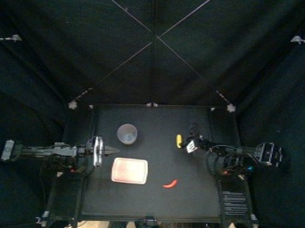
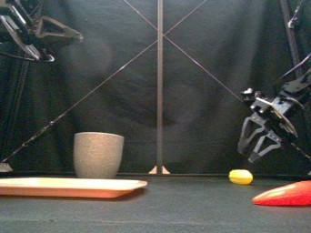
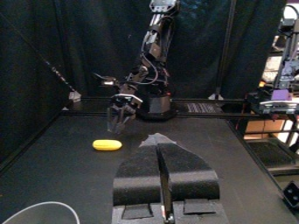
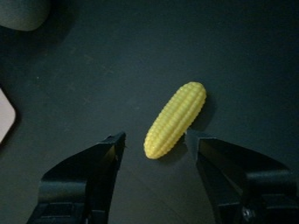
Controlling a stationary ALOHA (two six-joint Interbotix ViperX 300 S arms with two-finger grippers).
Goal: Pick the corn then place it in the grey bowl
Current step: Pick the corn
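A small yellow toy corn cob (image 4: 176, 120) lies flat on the black desk (image 1: 149, 200), well to the right of the tall grey speckled cup (image 2: 98, 155). The right tool (image 2: 259, 151) hovers released above it, its 2 jaws spread either side of the cob without touching it. The cob sits at a slight slant to the jaws and looks rounded and bumpy, so closing without squaring up could pinch 1 end and roll it further from the cup, and a loose hold could drop it short of the cup's narrow mouth. The left tool (image 3: 162, 144) rests clenched on nothing, left of the cup.
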